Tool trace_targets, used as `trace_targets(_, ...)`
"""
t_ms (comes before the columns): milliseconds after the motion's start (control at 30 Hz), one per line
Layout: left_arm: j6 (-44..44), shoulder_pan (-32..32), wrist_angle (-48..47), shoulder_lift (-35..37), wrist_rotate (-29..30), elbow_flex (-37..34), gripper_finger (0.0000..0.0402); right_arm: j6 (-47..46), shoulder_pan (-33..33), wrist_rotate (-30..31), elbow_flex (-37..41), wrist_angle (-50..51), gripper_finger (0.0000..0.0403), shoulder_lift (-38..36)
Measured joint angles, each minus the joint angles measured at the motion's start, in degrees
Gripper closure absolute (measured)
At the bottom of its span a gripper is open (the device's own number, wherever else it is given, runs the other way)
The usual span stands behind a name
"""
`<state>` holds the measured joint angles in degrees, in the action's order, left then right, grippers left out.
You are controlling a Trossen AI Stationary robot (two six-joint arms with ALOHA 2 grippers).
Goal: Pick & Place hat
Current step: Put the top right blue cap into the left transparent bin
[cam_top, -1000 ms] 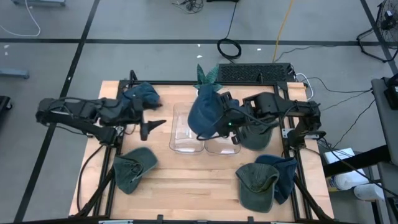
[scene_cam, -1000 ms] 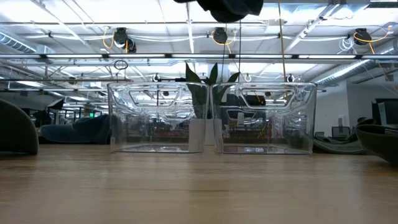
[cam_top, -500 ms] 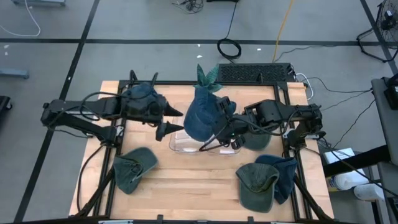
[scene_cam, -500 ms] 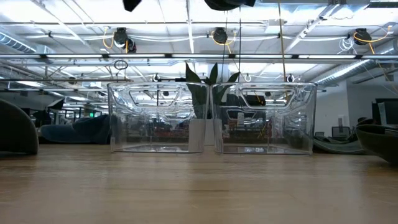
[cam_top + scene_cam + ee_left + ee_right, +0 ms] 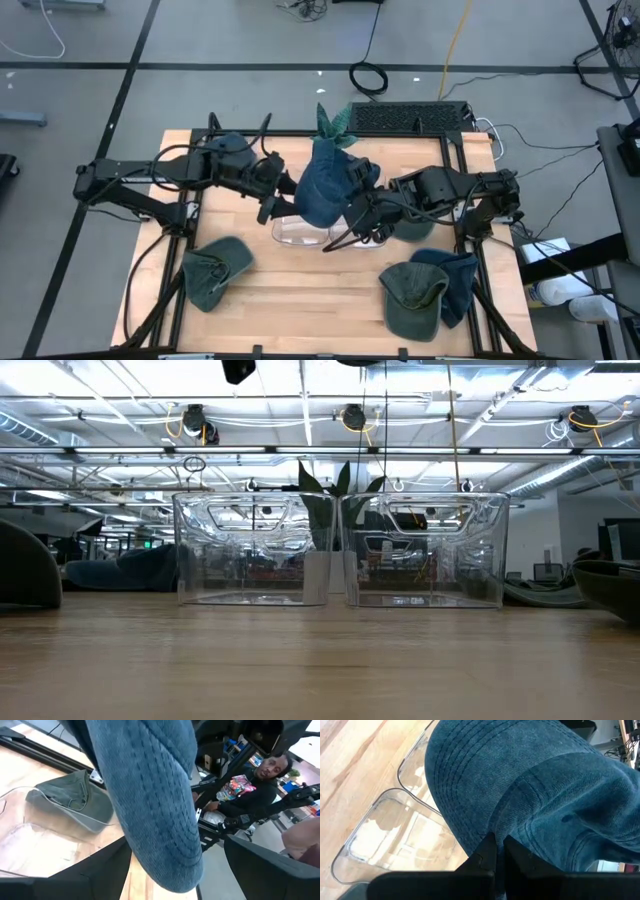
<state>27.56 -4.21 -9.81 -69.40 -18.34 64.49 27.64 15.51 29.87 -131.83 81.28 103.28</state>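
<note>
A blue hat (image 5: 325, 185) hangs in the air above two clear bins (image 5: 300, 228) at mid-table, with my right gripper (image 5: 358, 207) shut on it. My left gripper (image 5: 274, 203) stands open at the hat's left side. In the left wrist view the stitched brim (image 5: 155, 805) hangs between its two fingers (image 5: 75, 880) without plainly touching either. A green hat (image 5: 75, 800) lies just right of the right-hand bin. In the low view only the left gripper's tip (image 5: 238, 370) shows, at the top edge. My right gripper pinches the blue hat's cloth between its two fingers where the stitched brim meets the crown (image 5: 492, 832). It comes in slanting down from the table's right. The hat is lifted clear above the bins (image 5: 395, 830), and its brim hangs down.
More hats lie about: a green one (image 5: 215, 268) at the near left, a green one (image 5: 412, 295) and a blue one (image 5: 455, 272) at the near right, a blue one (image 5: 232, 150) at the far left. A plant (image 5: 332, 120) stands behind the bins. A person (image 5: 250, 785) sits beyond the table.
My left gripper has swung from left of the bins toward the table's right, up to the hanging blue hat, rolling its wrist on the way; its fingers have stayed open. My right gripper has kept the hat aloft with only a slight shift.
</note>
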Motion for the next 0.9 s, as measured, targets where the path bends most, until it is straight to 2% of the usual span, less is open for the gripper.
trace_targets(267,-3.01,-0.07,-0.03,0.43,0.43,0.0,0.0078,-0.55,-0.02,-0.5,0.0,0.05,0.0403,0.0)
trace_targets(433,-18.06,-0.07,0.37,0.74,5.39,0.0,0.0078,-1.42,-0.02,-5.76,0.02,0.0,0.0403,0.0)
trace_targets(633,-35.5,0.29,0.23,0.89,11.25,-0.02,0.0078,-3.42,-0.07,-6.12,0.04,1.21,0.0403,0.0)
trace_targets(700,-40.79,0.85,0.2,0.92,13.12,-0.02,0.0078,-4.26,-0.04,-6.45,0.05,1.87,0.0403,0.0)
trace_targets(800,-49.79,2.46,-0.05,0.94,15.66,-0.02,0.0078,-4.66,-0.46,-10.02,0.06,1.9,0.0403,-0.02)
trace_targets(900,-58.08,4.87,-0.58,0.92,20.22,-0.02,0.0078,-4.65,-1.03,-12.37,0.07,1.43,0.0403,-0.02)
